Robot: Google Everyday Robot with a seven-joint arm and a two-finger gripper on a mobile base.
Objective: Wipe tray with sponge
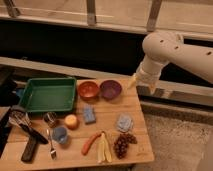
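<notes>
A green rectangular tray sits at the back left of the wooden table. It looks empty. A small blue sponge lies flat on the table just right of the tray's front corner. My white arm reaches in from the upper right. My gripper hangs at the arm's end over the table's back right edge, right of the purple bowl. It is well apart from the sponge and the tray, and nothing shows in it.
A red bowl and a purple bowl stand right of the tray. In front are an orange ball, a metal cup, a blue cup, a fork, a whisk, a sausage, a banana, grapes and a pale blue object.
</notes>
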